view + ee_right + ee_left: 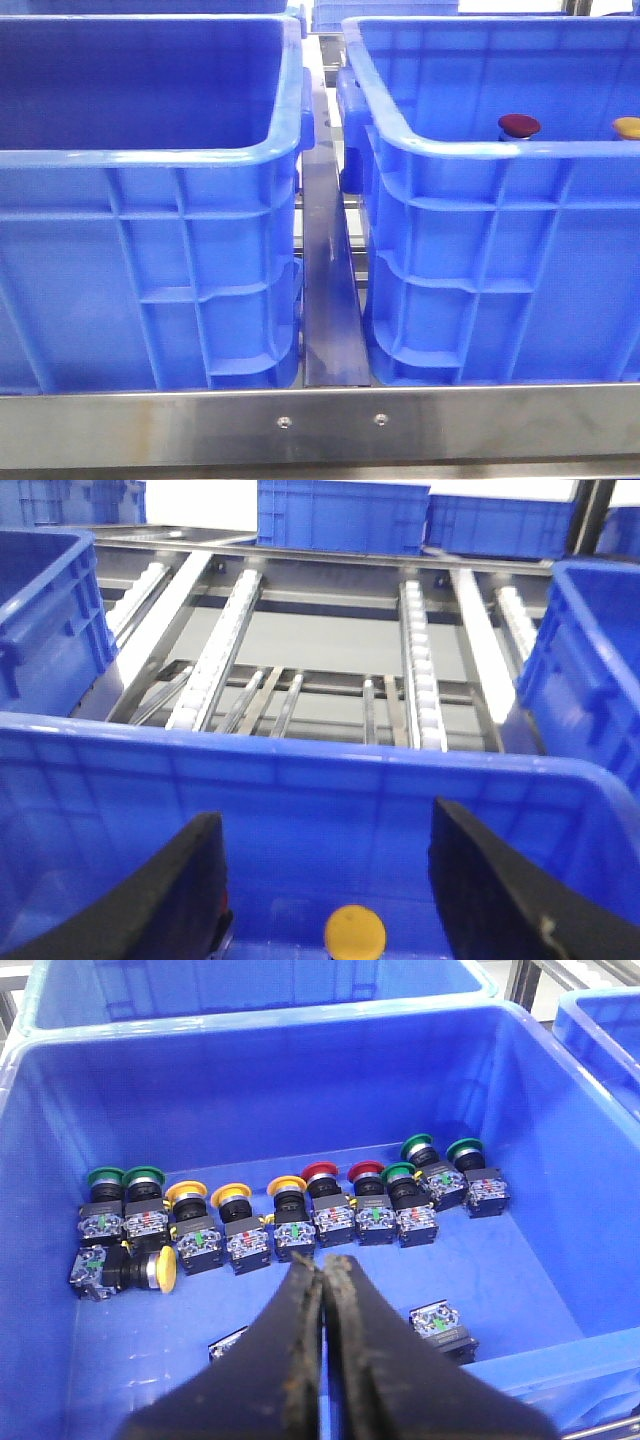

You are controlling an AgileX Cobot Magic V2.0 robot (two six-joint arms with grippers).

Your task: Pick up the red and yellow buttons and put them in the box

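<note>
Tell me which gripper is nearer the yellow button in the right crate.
Right. The right gripper hangs open, its fingers either side of the yellow button. The left gripper is shut over the other crate of buttons.

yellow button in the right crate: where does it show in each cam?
Front view: yellow button at the far right edge, just behind the right crate near rim.
Right wrist view: same button, in line with the gap of the open right gripper.
Left wrist view: four yellow caps in a crate; none can be matched.
Shared landmark: the right crate's rim.
</note>
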